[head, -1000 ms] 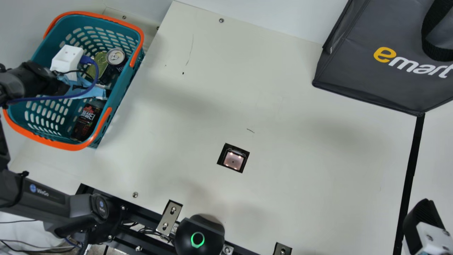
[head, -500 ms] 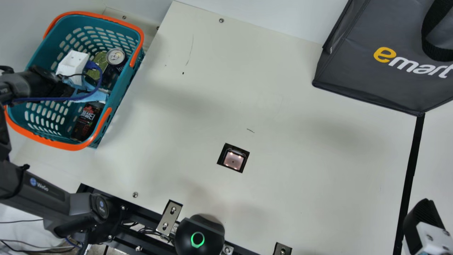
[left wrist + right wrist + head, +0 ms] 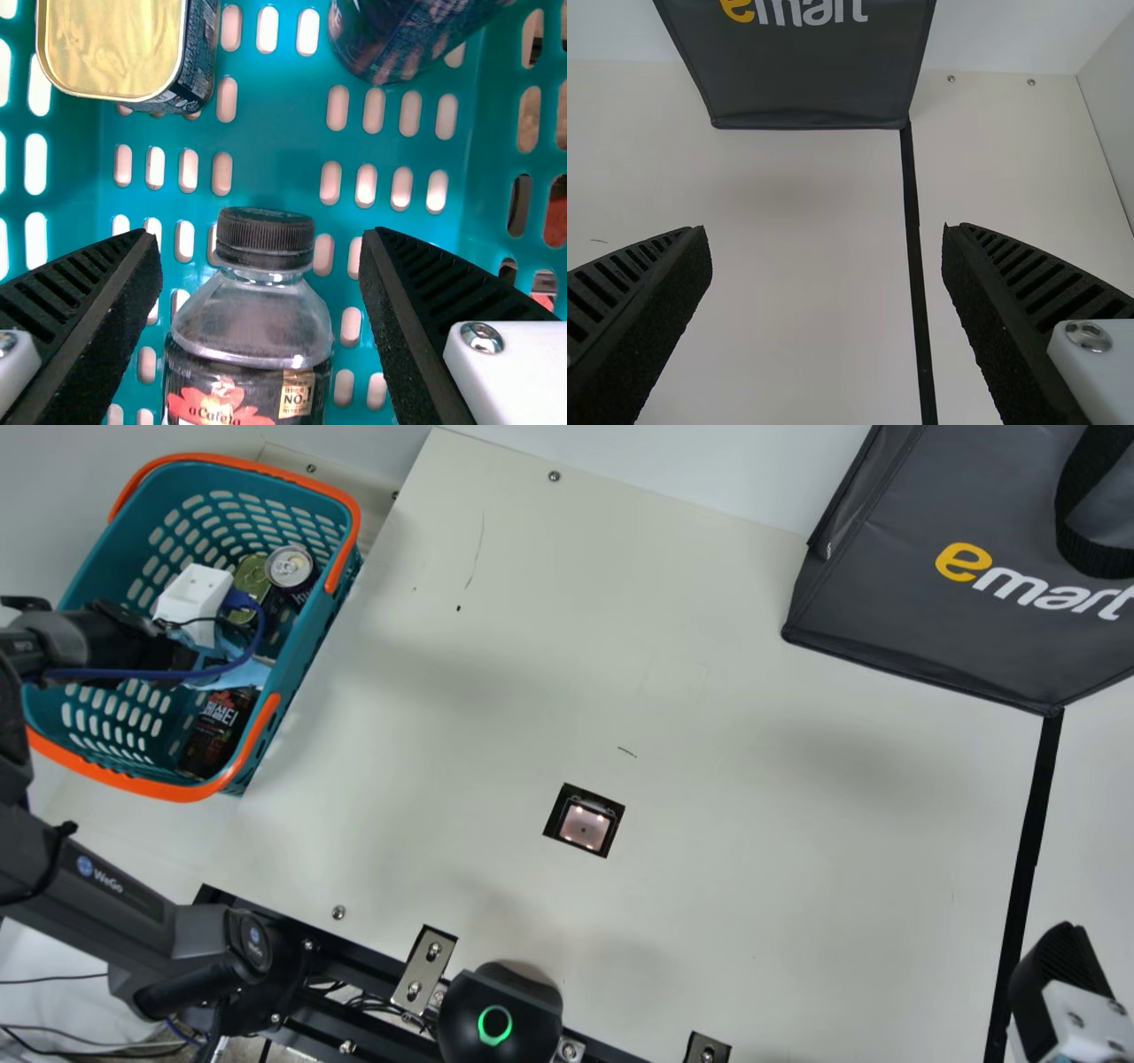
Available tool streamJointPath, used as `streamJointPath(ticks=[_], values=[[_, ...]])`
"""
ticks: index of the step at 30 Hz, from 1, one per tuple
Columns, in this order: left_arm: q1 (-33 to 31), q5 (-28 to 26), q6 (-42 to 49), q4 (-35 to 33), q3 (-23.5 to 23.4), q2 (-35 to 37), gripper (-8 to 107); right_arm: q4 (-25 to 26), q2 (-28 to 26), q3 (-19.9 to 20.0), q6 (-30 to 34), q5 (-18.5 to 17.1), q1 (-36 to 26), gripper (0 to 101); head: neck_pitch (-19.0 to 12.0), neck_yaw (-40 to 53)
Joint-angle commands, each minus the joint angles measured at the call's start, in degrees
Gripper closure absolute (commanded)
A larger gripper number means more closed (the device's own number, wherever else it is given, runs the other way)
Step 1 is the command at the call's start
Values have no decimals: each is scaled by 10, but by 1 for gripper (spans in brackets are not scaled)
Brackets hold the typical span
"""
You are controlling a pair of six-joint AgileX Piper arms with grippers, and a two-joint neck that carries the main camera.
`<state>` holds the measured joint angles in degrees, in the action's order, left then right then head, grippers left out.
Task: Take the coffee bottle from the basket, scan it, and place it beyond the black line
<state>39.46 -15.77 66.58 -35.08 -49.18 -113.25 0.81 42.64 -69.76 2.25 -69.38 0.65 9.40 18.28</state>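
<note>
COFFEE BOTTLE (image 3: 213, 735) WAITS IN BASKET (image 3: 275, 168) FOR PICKUP

The bottle lies or leans inside, its cap (image 3: 265, 240) toward a tin (image 3: 111, 44) and a can (image 3: 403, 35); exact tilt n/a. The left gripper (image 3: 261, 237) hovers w/ fingers spread, one each side of the neck, nothing pinched. The bottle looks like smooth, fairly stiff plastic, prob. w/ a little give, moderately heavy if full; fill level unclear. Best hold, est.: the labelled body just below the shoulder, pads flat on both sides. The sloped shoulder may slip & the cap offers a narrow bite, so go deeper b/4 closing. Farther out, the scanner (image 3: 585, 825) sits lit in the table, approx. midway to the black line (image 3: 1032, 806). The right gripper (image 3: 826, 232), spread & w/o cargo, is by that line, nr. a grey bag (image 3: 806, 80).
</note>
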Motion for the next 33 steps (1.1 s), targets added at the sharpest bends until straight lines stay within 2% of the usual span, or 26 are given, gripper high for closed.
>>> streamJointPath(ticks=[1, 33], values=[[-1, 1, 3, -5, -1, -4, 9, 0, 0, 0, 0, 0, 0, 10, -15, 1], [-9, 32, 98, -104, -18, -58, 9, 0, 0, 0, 0, 0, 0, 10, -15, 1]])
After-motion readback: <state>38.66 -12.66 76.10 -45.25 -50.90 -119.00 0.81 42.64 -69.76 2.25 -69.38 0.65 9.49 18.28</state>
